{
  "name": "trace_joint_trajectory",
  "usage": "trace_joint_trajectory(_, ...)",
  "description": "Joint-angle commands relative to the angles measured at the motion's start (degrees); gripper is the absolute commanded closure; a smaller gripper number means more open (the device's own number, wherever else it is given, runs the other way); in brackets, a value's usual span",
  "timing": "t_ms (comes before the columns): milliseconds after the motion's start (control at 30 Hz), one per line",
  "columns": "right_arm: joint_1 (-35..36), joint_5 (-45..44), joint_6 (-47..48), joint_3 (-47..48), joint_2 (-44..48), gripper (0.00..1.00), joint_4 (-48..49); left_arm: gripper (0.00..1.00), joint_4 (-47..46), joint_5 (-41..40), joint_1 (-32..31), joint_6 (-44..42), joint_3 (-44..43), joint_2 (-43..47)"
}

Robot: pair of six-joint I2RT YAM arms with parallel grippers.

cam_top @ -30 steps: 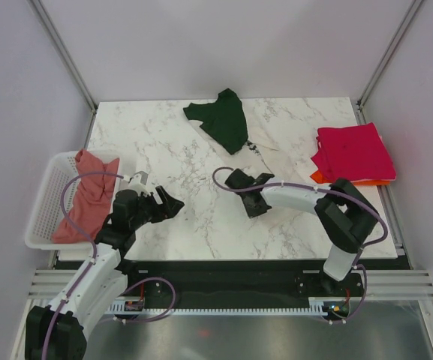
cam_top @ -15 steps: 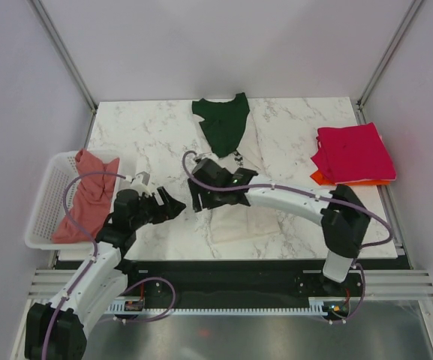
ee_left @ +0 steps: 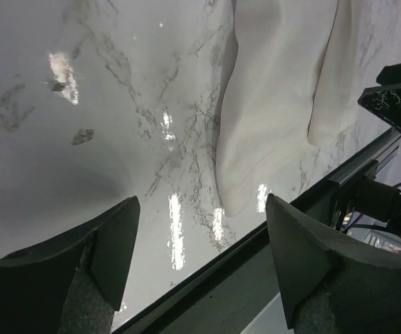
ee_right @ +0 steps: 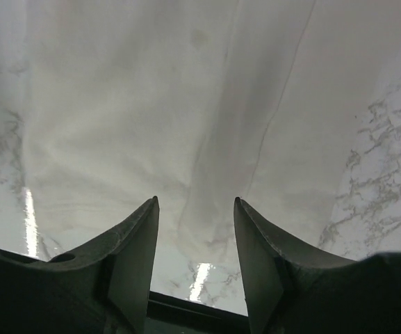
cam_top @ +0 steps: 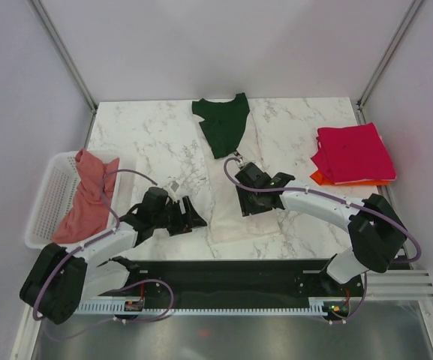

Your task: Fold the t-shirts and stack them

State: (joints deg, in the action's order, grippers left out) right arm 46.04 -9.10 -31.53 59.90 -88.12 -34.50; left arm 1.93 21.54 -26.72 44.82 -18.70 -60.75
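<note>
The cream t-shirt [cam_top: 231, 223] lay on the table [cam_top: 141, 142], its long axis running from the green cloth at the far side to the hem by the near edge. Your right gripper [ee_right: 194, 209] hung over the hem end, jaws parted astride a crease, perhaps touching it. Your left gripper [ee_left: 201, 209], jaws wide and empty, stood just left of the hem.
</note>
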Motion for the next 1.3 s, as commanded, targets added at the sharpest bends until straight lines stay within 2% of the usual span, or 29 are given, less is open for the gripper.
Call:
trace_joint_trajectory(0, 0.1, -0.7, 2.1, -2.5, 0.4, 0.45, -0.9, 0.21, -7.0, 1.1, -3.8, 5.1, -3.7, -5.2)
trace_joint_trajectory(233, 0.6, 1.1, 3.3, -6.3, 0.8, 0.48, -0.5, 0.35, -9.9, -1.4, -10.3, 7.8, -6.3, -13.0)
trace_joint_trajectory(300, 0.8, 2.2, 3.7, -7.0, 0.5, 0.52, 0.0, 0.37, -10.5, -1.6, -11.1, 8.5, -6.3, -14.8)
trace_joint_trajectory(400, 1.5, 3.4, 4.2, -7.3, -0.6, 0.58, 0.0, 0.51, -12.7, -1.6, -11.9, 9.2, -5.7, -16.6)
trace_joint_trajectory(433, 2.0, 3.9, 4.3, -7.4, -0.8, 0.62, 0.0, 0.59, -13.4, -1.6, -12.3, 9.5, -5.3, -17.3)
trace_joint_trajectory(467, 2.4, 4.7, 4.4, -7.6, -0.9, 0.76, 0.4, 0.63, -14.9, -1.5, -12.5, 10.1, -4.9, -17.5)
trace_joint_trajectory(567, 4.1, 5.9, 4.1, -7.6, -0.5, 1.00, -0.7, 0.71, -17.3, -1.7, -13.6, 11.7, -3.4, -17.9)
trace_joint_trajectory(700, 7.3, 6.5, 3.3, -7.1, 2.6, 1.00, -3.6, 0.81, -18.1, -2.1, -15.3, 12.5, -3.4, -18.2)
trace_joint_trajectory(733, 8.2, 6.6, 3.3, -6.9, 2.9, 0.99, -4.4, 0.93, -18.3, -2.3, -15.9, 12.7, -3.4, -18.2)
trace_joint_trajectory(767, 8.4, 6.6, 3.3, -6.7, 3.0, 0.94, -5.7, 0.98, -18.4, -2.4, -16.3, 13.1, -3.3, -17.8)
trace_joint_trajectory(833, 9.0, 6.7, 3.6, -6.7, 3.4, 0.85, -6.5, 0.98, -18.4, -2.7, -17.4, 13.5, -2.9, -17.4)
trace_joint_trajectory(867, 9.0, 7.4, 3.9, -6.8, 3.7, 0.64, -6.5, 0.98, -18.4, -2.9, -17.7, 14.1, -2.7, -16.4)
trace_joint_trajectory(900, 9.1, 7.4, 4.5, -6.8, 4.7, 0.53, -6.4, 0.98, -18.5, -3.1, -18.0, 14.4, -1.8, -15.7)
trace_joint_trajectory(967, 8.7, 6.8, 4.6, -6.5, 5.9, 0.43, -5.5, 0.98, -18.5, -3.3, -18.8, 15.3, -0.6, -14.1)
trace_joint_trajectory(1100, 4.3, 8.0, 5.0, -4.5, 8.6, 0.44, -3.2, 0.98, -18.5, -2.3, -18.9, 16.8, 4.2, -8.8)
trace_joint_trajectory(1267, -5.4, 11.5, 6.9, -0.6, 6.1, 0.44, 1.8, 0.98, -15.0, -2.1, -18.9, 17.4, 7.4, -2.0)
